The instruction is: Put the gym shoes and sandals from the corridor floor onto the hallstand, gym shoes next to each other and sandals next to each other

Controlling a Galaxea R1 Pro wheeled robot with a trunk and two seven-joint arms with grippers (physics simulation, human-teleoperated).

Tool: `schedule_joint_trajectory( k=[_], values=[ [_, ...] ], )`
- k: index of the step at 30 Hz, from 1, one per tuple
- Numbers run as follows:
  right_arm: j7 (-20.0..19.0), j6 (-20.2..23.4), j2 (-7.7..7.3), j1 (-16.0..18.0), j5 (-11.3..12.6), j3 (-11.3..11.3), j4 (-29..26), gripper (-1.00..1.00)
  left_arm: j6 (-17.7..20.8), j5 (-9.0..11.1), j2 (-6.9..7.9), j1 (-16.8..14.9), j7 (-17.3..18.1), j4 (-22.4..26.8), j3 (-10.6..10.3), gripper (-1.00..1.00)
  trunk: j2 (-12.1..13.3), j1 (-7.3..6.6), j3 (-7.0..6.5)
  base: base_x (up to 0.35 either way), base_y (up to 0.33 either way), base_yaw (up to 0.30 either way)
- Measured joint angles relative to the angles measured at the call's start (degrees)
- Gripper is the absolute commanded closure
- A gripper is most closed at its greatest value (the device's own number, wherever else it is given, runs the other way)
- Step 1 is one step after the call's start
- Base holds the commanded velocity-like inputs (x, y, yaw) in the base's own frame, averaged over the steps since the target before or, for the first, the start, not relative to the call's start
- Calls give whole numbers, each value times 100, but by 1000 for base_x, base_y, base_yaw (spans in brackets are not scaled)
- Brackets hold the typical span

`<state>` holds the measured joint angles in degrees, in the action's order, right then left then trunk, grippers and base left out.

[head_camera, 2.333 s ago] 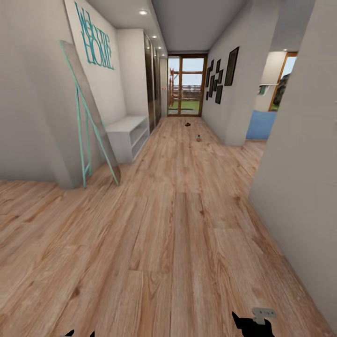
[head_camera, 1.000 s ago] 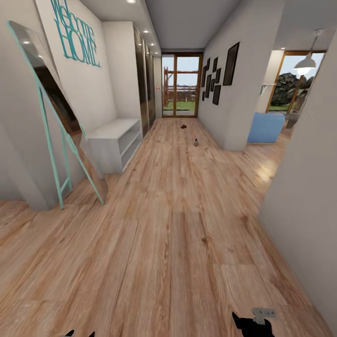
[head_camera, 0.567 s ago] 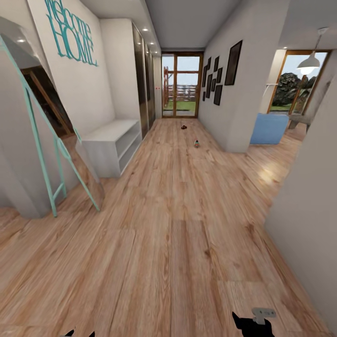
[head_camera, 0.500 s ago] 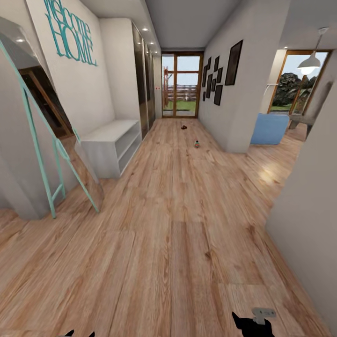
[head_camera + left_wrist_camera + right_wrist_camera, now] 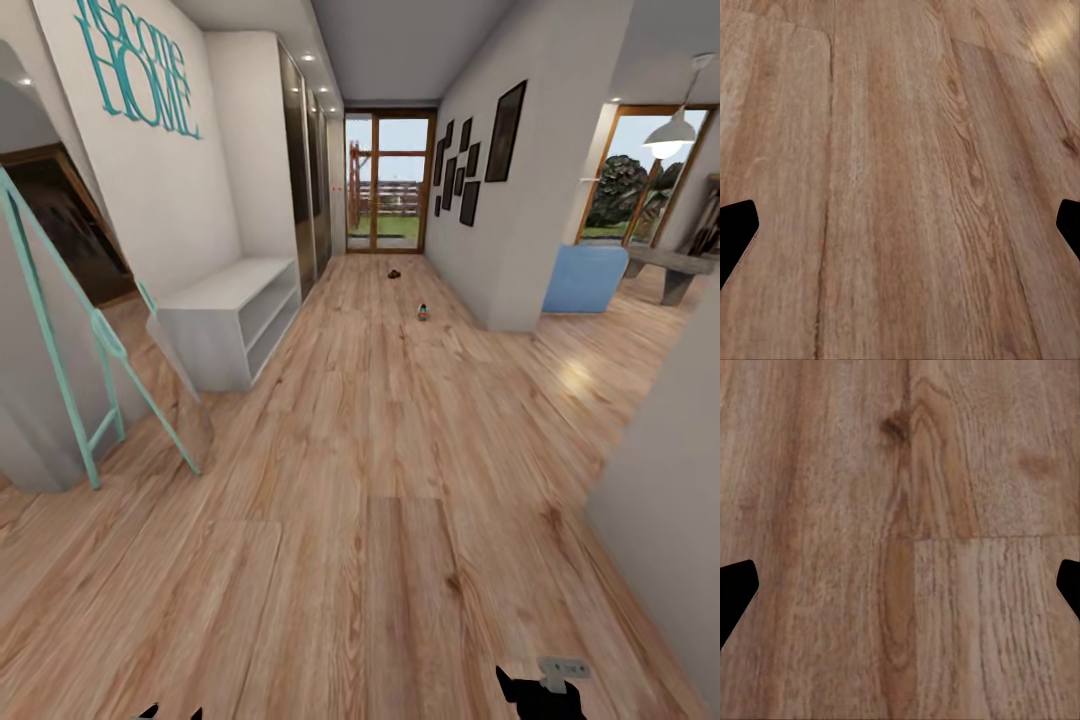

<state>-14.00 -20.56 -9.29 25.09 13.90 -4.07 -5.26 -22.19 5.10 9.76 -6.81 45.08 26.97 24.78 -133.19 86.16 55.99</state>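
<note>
Far down the corridor floor (image 5: pixel 390 470) lies one small gym shoe (image 5: pixel 422 312), pale with green and red touches. Beyond it, near the glass door, a dark brown sandal (image 5: pixel 394 273) rests on the planks. Both are too small for detail. The hallstand is in view. At the head view's lower edge sit my left gripper (image 5: pixel 172 713) and right gripper (image 5: pixel 540 700). In the wrist views my left gripper (image 5: pixel 900 232) and right gripper (image 5: pixel 900 589) are open over bare planks, holding nothing.
A plain low white open hallstand (image 5: pixel 225 318) stands against the left wall under "HOME" lettering. A leaning mirror with a mint frame (image 5: pixel 70 340) is nearer on the left. A grey wall corner (image 5: pixel 670 450) juts in at the right, and a blue seat (image 5: pixel 585 278) lies beyond it.
The camera has travelled forward along the corridor, so the mirror and hallstand now sit closer and further left. Both grippers keep the same pose.
</note>
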Motion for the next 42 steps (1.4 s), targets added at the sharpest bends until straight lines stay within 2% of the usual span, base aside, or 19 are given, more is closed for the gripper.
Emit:
schedule_joint_trajectory(
  k=[42],
  values=[
    [-2, 0, 0, 0, 0, 0, 2, -100, 0, 0, 0, 0, 0, 0, 0, -100, 0, 0, 0, 339, 0, 0]
  ],
)
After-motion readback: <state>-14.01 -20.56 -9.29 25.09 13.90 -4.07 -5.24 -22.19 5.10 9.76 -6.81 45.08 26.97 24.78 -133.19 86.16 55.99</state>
